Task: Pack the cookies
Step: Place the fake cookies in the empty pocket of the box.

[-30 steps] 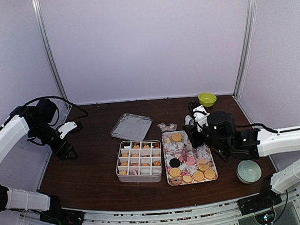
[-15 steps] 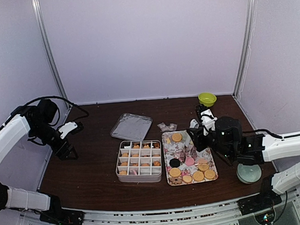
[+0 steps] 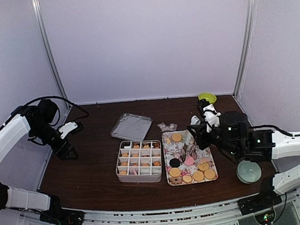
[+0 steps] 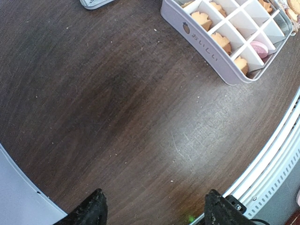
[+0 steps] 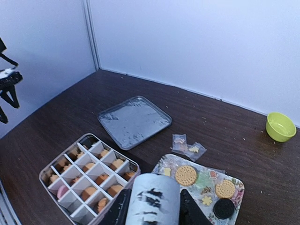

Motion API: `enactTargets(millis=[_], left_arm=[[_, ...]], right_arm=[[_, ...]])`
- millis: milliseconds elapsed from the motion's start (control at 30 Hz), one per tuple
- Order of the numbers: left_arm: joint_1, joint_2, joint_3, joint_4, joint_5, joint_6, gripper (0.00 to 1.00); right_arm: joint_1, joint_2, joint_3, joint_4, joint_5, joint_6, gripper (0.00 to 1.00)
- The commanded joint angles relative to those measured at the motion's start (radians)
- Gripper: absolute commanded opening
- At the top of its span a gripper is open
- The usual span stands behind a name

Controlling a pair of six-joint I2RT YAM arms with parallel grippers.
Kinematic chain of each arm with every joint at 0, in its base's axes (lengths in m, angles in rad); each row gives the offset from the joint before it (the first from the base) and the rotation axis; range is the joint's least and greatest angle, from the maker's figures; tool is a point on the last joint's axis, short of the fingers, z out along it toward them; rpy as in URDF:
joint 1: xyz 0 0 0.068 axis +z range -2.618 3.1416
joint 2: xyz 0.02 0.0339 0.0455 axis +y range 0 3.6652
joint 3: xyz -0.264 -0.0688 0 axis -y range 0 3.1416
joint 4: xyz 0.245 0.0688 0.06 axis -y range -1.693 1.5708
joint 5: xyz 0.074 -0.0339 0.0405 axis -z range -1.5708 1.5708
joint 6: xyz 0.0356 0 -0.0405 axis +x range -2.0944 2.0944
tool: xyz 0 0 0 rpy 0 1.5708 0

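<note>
Golden cookies (image 3: 198, 175), one pink (image 3: 189, 161) and one dark (image 3: 174, 163), lie on the floral tray (image 3: 167, 142). More cookies fill the divided white box (image 3: 139, 159), which also shows in the left wrist view (image 4: 206, 49). My right gripper (image 3: 194, 140) is above the tray, shut on the metal tongs (image 3: 187, 152); in the right wrist view the tongs' silver handle (image 5: 153, 200) sits between my fingers, with round cookies (image 5: 186, 175) on the tray beyond. My left gripper (image 3: 68, 151) is open and empty over bare table at the far left (image 4: 154, 216).
The box's grey lid (image 3: 131, 126) lies behind the box. Two small clear packets (image 3: 167, 127) lie behind the tray. A yellow-green bowl (image 3: 207, 95) stands at the back right and a pale bowl (image 3: 248, 171) at the front right, under my right arm.
My right arm has drawn back to the right with the tongs, their tips still over the tray. The left arm has not moved.
</note>
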Motion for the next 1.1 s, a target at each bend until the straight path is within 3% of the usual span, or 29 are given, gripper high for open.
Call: enactTargets(millis=[0, 233, 467, 933, 1067], left_arm=[[0.006, -0.010, 0.017, -0.009, 0.002, -0.001, 0.74], [0.007, -0.017, 0.011, -0.009, -0.001, 0.001, 0.74], [0.007, -0.029, 0.008, -0.012, -0.001, 0.001, 0.74], [0.007, -0.025, 0.017, -0.015, 0.000, 0.001, 0.74], [0.007, -0.024, 0.018, -0.015, -0.001, 0.003, 0.74]], right_arm=[[0.085, 0.013, 0.130, 0.018, 0.017, -0.029, 0.23], [0.200, 0.190, 0.305, 0.082, -0.008, -0.045, 0.23], [0.240, 0.370, 0.411, 0.121, -0.030, -0.064, 0.23], [0.240, 0.470, 0.434, 0.177, -0.007, -0.068, 0.23], [0.240, 0.472, 0.437, 0.170, -0.023, -0.059, 0.27]])
